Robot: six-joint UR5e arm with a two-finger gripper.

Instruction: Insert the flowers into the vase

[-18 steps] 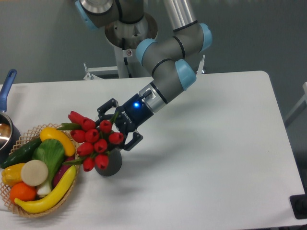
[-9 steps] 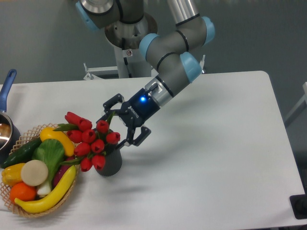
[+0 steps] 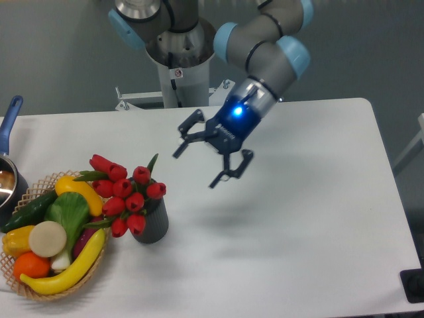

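Observation:
The flowers [image 3: 126,192], a bunch of red tulip buds with green leaves, stand in the dark grey vase [image 3: 152,224] and lean left over its rim toward the basket. The vase stands upright on the white table, left of centre. My gripper [image 3: 197,167] is open and empty, raised above the table to the upper right of the flowers and well apart from them, its fingers spread wide.
A wicker basket [image 3: 40,285] with bananas, a green leafy vegetable, a cucumber and other produce sits at the front left, touching the tulips. A metal pot with a blue handle [image 3: 9,119] is at the left edge. The table's far edge runs behind my arm.
My gripper moved up and right away from the flowers. The flowers stay in the vase, settled slightly leftward.

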